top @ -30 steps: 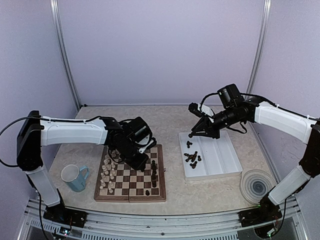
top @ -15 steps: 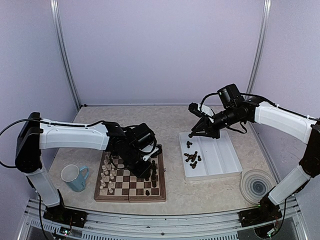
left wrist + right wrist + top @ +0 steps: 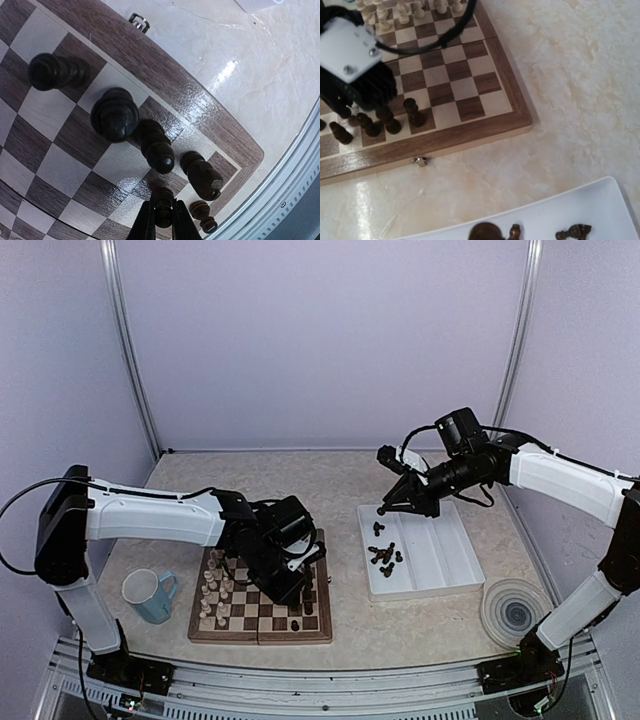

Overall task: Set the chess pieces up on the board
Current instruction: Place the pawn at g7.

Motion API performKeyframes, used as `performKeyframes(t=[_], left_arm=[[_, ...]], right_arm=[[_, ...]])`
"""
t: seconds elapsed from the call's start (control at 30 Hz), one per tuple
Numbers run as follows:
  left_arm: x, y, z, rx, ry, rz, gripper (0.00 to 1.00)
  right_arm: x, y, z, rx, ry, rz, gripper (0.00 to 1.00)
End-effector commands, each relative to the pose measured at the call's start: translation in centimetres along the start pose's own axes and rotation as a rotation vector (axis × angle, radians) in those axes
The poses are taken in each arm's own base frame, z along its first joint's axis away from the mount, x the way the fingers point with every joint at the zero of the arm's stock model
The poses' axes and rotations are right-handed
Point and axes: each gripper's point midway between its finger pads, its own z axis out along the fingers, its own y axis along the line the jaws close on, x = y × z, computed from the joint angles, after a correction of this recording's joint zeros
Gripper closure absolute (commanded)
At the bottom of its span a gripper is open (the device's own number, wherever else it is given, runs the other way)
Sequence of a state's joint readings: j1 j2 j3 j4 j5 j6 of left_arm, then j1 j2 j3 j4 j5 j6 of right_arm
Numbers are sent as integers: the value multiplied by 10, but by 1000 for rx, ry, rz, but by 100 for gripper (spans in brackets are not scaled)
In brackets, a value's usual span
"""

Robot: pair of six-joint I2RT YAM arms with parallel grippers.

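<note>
The board (image 3: 262, 632) lies front left, cream figures (image 3: 215, 585) along its left side. Several dark chess pieces (image 3: 115, 114) stand along its right edge. My left gripper (image 3: 303, 590) hangs low over the board's near right corner, shut on a small dark piece (image 3: 163, 194) that shows between its fingers (image 3: 146, 222). My right gripper (image 3: 383, 508) hovers above the far left corner of the white tray (image 3: 440, 550), fingers drawn together on a dark piece (image 3: 487, 234) at the wrist view's bottom edge. More dark pieces (image 3: 384, 553) lie in the tray.
A light blue mug (image 3: 148, 595) stands left of the board. A round ridged disc (image 3: 515, 612) lies at the front right, beside the tray. The board's metal clasp (image 3: 420, 161) faces the tray across a strip of bare tabletop.
My left arm has moved along the board toward its near right corner, carrying the dark piece. The right arm has stayed still.
</note>
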State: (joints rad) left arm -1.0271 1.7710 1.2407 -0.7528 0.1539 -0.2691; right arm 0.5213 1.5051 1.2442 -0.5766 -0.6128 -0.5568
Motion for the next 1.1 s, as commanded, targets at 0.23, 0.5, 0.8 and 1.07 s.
performKeyframes(t=[0.23,0.5,0.8,1.07], left_arm=[[12,-2,12,1,48,-11,95],[2,-7,11,24,25,-10,92],[2,-5,12,12,25,-18,91],[-4,-3,-1,-25,-1,-18,67]], right_arm=[[-5,2,-7,7,-25,-13,86],[-4,2,-7,9,-23,-13,87],[-4,2,-7,9,-25,-15,86],[-6,3,-8,7,-28,-16,87]])
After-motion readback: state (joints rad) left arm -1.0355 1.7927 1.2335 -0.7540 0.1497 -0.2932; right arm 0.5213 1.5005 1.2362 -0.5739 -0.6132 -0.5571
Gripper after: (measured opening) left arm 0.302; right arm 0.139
